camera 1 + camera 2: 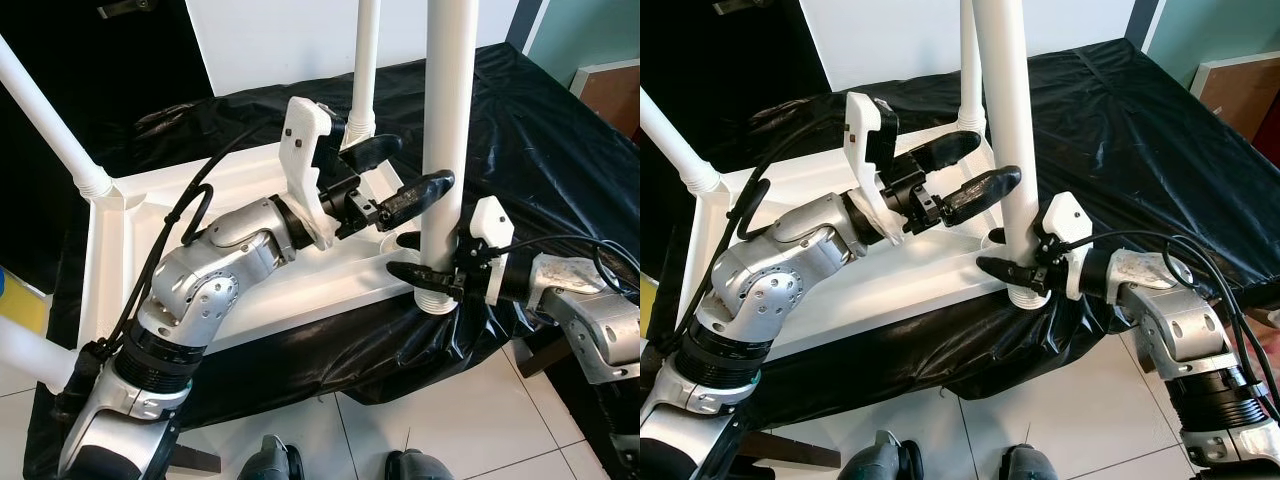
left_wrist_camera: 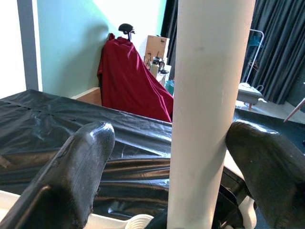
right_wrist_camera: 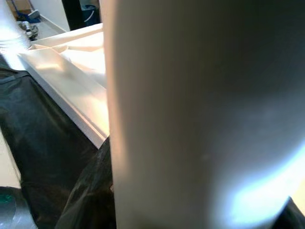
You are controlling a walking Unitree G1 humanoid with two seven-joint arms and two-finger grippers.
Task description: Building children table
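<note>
**A:** so what's the setup? Looks like a big surface draped in black plastic sheeting (image 1: 540,130), white wall behind, tiled floor (image 1: 470,400) below. In the left wrist view there's a red cloth (image 2: 128,81) thrown over something against a teal wall, plus dark curtains.

**B:** yep. Biggest task thing is the white tabletop (image 1: 200,270), lying upside down on the sheeting, underside up, near corner hanging out toward the robot. Legs are in the corners pointing up. The back-left leg (image 1: 45,115) leans outward, the far leg (image 1: 365,65) goes pretty much straight up.

**A:** and the one it's working on?

**B:** the near leg (image 1: 445,120), white tube, long axis vertical, ribbed foot free in the air by the tabletop's near right corner, top running out of frame.

**A:** where are the hands?

**B:** left gripper (image 1: 400,175) comes in from the left, fingers spread fairly wide. The leg stands between them in the wrist view; the lower finger's tip reaches the tube, the upper one (image 1: 370,150) sits apart from it. Right gripper (image 1: 425,265) is low down at the base, just above the ribbed foot, fingers around the tube. Can't tell if it's actually squeezing; its wrist view is just blurry white tube up close.
</note>
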